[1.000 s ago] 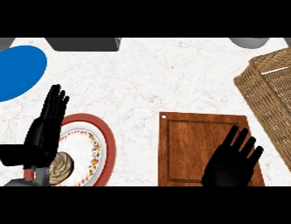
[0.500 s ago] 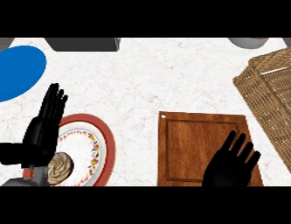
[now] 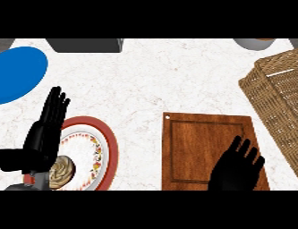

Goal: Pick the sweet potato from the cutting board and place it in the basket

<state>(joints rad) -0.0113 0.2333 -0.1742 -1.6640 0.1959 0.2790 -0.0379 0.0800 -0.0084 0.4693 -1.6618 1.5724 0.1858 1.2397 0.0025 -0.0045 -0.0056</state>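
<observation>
White marbled counter carried everything. At its right edge sat the wicker basket, and what showed of its inside held nothing. Just beside it, toward the near edge, lay the wooden cutting board. The right hand was over the board's near right corner, fingers spread and straight, holding nothing; probably placed there to start a grasp. No sweet potato was visible on the board; it may have lain hidden under that hand, which I could not tell. The left hand rested open near the left edge, beside a red-rimmed plate holding a small brown swirled item. A blue plate lay farther back.
</observation>
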